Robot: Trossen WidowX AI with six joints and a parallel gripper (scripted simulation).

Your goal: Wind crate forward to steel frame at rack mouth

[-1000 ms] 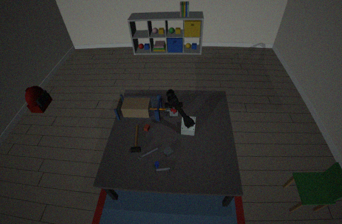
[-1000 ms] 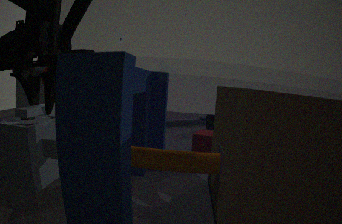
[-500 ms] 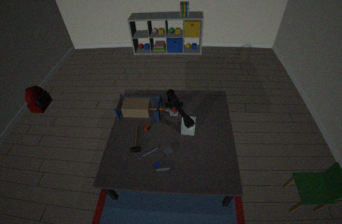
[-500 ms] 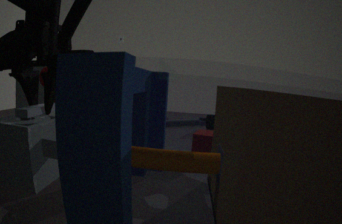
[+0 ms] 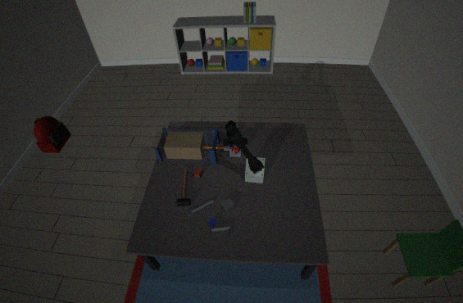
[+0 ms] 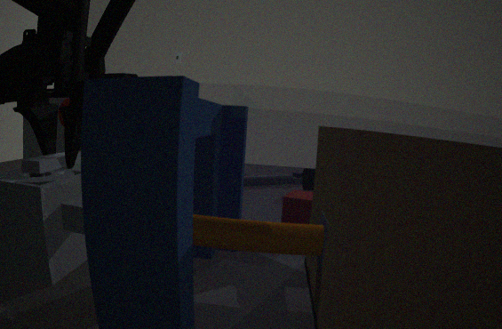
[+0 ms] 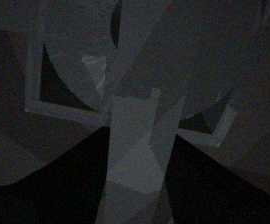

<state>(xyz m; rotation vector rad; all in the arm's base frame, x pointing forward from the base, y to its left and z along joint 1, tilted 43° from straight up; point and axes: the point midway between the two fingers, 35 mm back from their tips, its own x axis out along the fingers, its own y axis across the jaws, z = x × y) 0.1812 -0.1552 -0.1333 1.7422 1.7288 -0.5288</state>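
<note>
The tan crate (image 5: 183, 146) (image 6: 410, 231) sits flat in the cubby, with a gap between its front and the blue steel frame (image 5: 212, 156) (image 6: 134, 178). An orange strap (image 5: 208, 147) (image 6: 258, 236) runs from it through the frame towards the grey winch (image 5: 235, 155) (image 6: 16, 222). My gripper (image 6: 60, 159) (image 7: 137, 139) points down over the winch top and is shut on the grey winch handle (image 6: 42, 164) (image 7: 136, 150). A red part (image 6: 64, 111) shows behind the fingers. The key and hole are hidden. The clear panels are hard to make out.
A red block (image 5: 198, 172) (image 6: 297, 206) lies in front of the cubby. A hammer (image 5: 184, 184), a long grey bar-like tool (image 5: 201, 207), a grey block (image 5: 228, 204), a blue piece (image 5: 212, 222) and a small grey tool (image 5: 220, 229) lie nearer the bench's front.
</note>
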